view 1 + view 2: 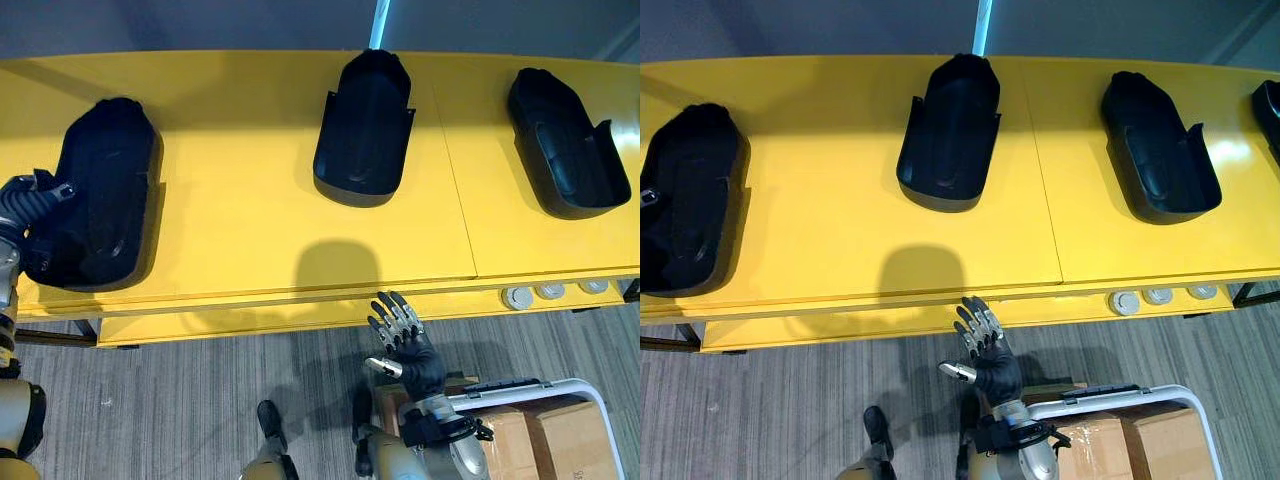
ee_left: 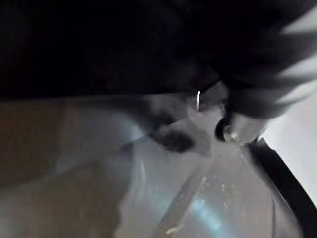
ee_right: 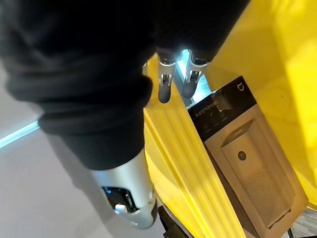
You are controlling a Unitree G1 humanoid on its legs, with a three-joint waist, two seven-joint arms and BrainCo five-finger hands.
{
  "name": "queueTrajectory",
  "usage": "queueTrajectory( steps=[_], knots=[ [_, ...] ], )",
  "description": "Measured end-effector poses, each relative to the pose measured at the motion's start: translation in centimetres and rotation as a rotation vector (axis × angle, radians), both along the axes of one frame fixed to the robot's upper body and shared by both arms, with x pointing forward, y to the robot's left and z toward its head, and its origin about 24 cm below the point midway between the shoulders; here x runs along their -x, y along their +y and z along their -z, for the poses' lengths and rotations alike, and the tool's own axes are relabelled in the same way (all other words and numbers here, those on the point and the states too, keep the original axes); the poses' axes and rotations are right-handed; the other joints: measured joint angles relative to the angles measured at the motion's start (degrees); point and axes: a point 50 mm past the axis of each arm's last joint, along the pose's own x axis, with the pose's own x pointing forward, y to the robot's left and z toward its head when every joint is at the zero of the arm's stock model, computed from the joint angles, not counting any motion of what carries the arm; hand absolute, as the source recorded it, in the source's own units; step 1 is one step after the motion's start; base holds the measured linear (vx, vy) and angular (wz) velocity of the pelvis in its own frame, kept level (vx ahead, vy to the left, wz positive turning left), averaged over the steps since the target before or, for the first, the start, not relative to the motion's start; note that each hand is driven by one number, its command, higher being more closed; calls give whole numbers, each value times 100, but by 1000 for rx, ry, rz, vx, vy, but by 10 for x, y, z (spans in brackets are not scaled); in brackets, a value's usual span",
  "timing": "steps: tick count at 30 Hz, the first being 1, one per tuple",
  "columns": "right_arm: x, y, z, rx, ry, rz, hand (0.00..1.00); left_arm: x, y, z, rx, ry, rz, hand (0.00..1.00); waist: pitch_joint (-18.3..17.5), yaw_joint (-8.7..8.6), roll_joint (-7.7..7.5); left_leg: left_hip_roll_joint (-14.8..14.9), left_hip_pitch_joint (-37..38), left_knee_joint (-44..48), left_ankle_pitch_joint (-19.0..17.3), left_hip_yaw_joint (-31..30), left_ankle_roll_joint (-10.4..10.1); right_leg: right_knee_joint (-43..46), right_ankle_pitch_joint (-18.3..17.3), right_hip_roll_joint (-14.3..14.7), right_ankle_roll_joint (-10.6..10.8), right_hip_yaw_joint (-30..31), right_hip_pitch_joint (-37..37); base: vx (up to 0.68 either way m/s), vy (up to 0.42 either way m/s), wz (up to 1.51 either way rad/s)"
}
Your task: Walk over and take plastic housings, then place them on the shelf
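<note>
Three black plastic housings lie on the yellow shelf top (image 1: 240,200): a left housing (image 1: 100,190), a middle housing (image 1: 365,125) and a right housing (image 1: 565,140). My left hand (image 1: 30,205) is at the left housing's outer edge, and its dark ribbed cover lies against the rim. Its own wrist view is dark and blurred. My right hand (image 1: 405,340) hangs below the shelf's front edge, over the floor, fingers straight and holding nothing. Its fingers (image 3: 166,84) also stand straight in the right wrist view.
A fourth housing (image 1: 1270,105) peeks in at the far right. Three round silver discs (image 1: 518,297) sit on the lower ledge at the right. Cardboard boxes (image 1: 560,435) in a white-framed cart (image 1: 560,385) stand at lower right. A printed carton (image 3: 247,163) lies on the lower level of the yellow shelf.
</note>
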Motion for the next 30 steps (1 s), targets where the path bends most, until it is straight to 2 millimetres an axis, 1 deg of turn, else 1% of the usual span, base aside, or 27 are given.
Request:
queueTrajectory(
  steps=[7, 9, 11, 13, 14, 15, 16, 17, 18, 19, 20, 22, 23, 24, 25, 26, 27, 28, 29, 30],
  knots=[
    [0, 1, 1, 2, 10, -6, 0, -7, -7, -1, 59, -70, -9, 0, 17, 7, -7, 1, -13, 5, 0, 0, 0, 0, 3, 0, -3, 5, -10, 0, 0, 0],
    [0, 1, 2, 3, 17, -10, 0, -11, -11, 2, 104, -97, -3, 0, 25, 14, -9, 0, 72, -1, -1, -4, 0, -7, 2, -1, -3, 5, 80, 0, 0, 0],
    [0, 1, 2, 7, 24, -14, 0, -16, -20, -2, 109, -129, 21, 0, 25, 26, -8, -1, 141, -2, -1, -20, 1, -20, 2, -3, -3, 1, 164, -26, 8, 5],
    [0, 0, 3, 9, 26, -14, 0, -23, -40, -23, 75, -214, 104, 0, 25, 46, -8, -2, 221, -4, -1, -66, 1, -45, 0, -5, -1, -52, 287, -41, 10, 10],
    [0, 0, 3, 11, 26, -14, 0, -24, -46, -28, 65, -234, 130, 0, 24, 60, -9, -2, 266, -7, -2, -70, 2, -53, -2, -4, -2, -63, 341, -35, 8, 9],
    [-1, -1, 2, 15, 24, -12, 0, -24, -57, -41, 63, -292, 181, 0, 23, 93, -9, -5, 376, -18, -4, -87, 1, -66, -13, -6, -6, -79, 455, -22, 9, 5],
    [-2, -3, 2, 21, 21, -6, 0, -23, -62, -48, 60, -329, 207, 0, 22, 109, -8, -6, 425, -27, -4, -94, 1, -67, -22, -7, -1, -85, 506, -30, 12, 5],
    [-3, -5, 2, 27, 18, 0, 0, -17, -70, -63, 57, -417, 248, 0, 13, 132, -9, -8, 515, -44, -7, -101, 0, -67, -40, -7, 4, -94, 595, -40, 16, 5],
    [-4, -7, 2, 40, 15, 12, 0, -6, -75, -76, 57, -526, 269, 100, 4, 138, 2, -12, 611, -72, -6, -112, -1, -71, -46, -5, 1, -116, 688, -36, 13, 5],
    [-4, -9, 2, 55, 14, 19, 0, -2, -77, -80, 64, -580, 273, 100, -1, 152, 9, -14, 673, -90, -6, -118, -1, -77, -51, -4, 1, -122, 750, -34, 15, 6],
    [-3, -13, 5, 78, 23, 33, 0, 9, -80, -79, 79, -671, 263, 100, -140, 167, 50, -20, 735, -134, -6, -137, -2, -119, -58, -2, 4, -147, 817, -21, 15, 9],
    [-1, -18, 8, 88, 39, 54, 0, 26, -82, -62, 76, -749, 217, 100, -340, 178, 135, -34, 801, -149, -12, -199, -9, -197, -61, -9, 9, -228, 955, 6, 27, 19],
    [0, -20, 10, 91, 49, 64, 0, 37, -83, -43, 79, -768, 180, 100, -469, 199, 205, -42, 828, -150, -15, -248, -14, -265, -61, -12, 9, -290, 1045, 19, 28, 25],
    [1, -22, 12, 95, 59, 69, 0, 49, -84, -20, 88, -762, 130, 100, -578, 256, 262, -42, 875, -151, -24, -290, -26, -313, -61, -9, 9, -327, 1135, 0, 20, 23],
    [2, -23, 14, 93, 66, 72, 0, 56, -85, -5, 97, -752, 103, 100, -663, 282, 295, -43, 867, -152, -25, -315, -27, -336, -61, -9, 10, -362, 1151, -5, 14, 21],
    [5, -24, 17, 95, 79, 76, 0, 70, -90, 21, 125, -732, 56, 100, -758, 321, 333, -42, 871, -152, -24, -374, -28, -350, -61, -7, 9, -421, 1193, -9, 15, 21],
    [6, -25, 19, 102, 88, 74, 0, 80, -94, 40, 145, -710, 25, 100, -786, 363, 342, -41, 895, -153, -24, -399, -28, -366, -62, -5, 9, -450, 1244, -34, 18, 17],
    [8, -25, 24, 115, 105, 79, 0, 99, -104, 72, 197, -655, -29, 100, -831, 438, 347, -39, 933, -161, -26, -405, -31, -369, -63, -5, 9, -453, 1291, -49, 20, 9],
    [8, -25, 24, 112, 108, 80, 0, 106, -109, 84, 218, -631, -49, 100, -853, 448, 346, -41, 937, -174, -27, -412, -32, -370, -64, -9, 10, -458, 1301, -76, 30, 5],
    [9, -24, 25, 100, 109, 80, 0, 120, -120, 105, 271, -583, -80, 100, -876, 448, 345, -44, 943, -178, -29, -425, -33, -370, -66, -25, 12, -468, 1317, -62, 28, 5]
  ],
)
